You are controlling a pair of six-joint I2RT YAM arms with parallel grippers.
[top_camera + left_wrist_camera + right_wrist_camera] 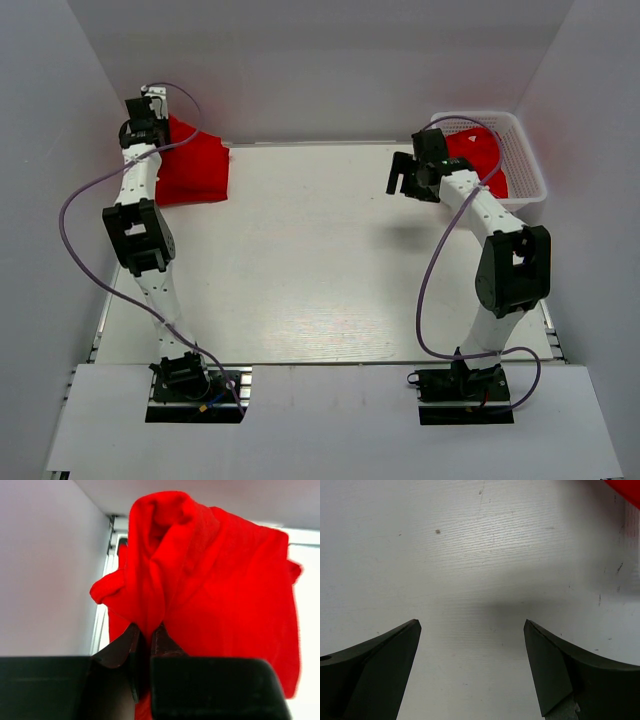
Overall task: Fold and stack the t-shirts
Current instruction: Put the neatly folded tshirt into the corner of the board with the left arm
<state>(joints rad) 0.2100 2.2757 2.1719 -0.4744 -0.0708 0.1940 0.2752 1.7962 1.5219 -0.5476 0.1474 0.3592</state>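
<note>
Two red shirts are seen. The held shirt (195, 170) is found at the far-left corner of the table (320, 260). Its far-left corner is pinched by the left claw (147, 630), jaws nearly together and clamped on a bunched fold. From that claw the cloth is spread toward the right and the near side, roughly square, so no clear long axis is given. Whether more than one shirt is stacked there cannot be told.

The basket shirt (472, 152) is crumpled inside the basket (528, 175) at the far-right corner. The right claw (472, 625) is held over bare table, jaws wide apart, nothing between them. Only a red sliver is caught at the top-right edge of its wrist view.

Key relation: the basket shirt is located just to the right of the right claw and slightly farther back, with the basket's left wall between them. The right arm is much nearer to it. The left arm is well apart across the table and is occupied. The next pick is judged to fall to the right claw, which would have to be swung right, over the rim, then lowered. No axis is offered by the bunched cloth, so any raised fold is likely to be taken. Snagging on the mesh is noted as a risk.
</note>
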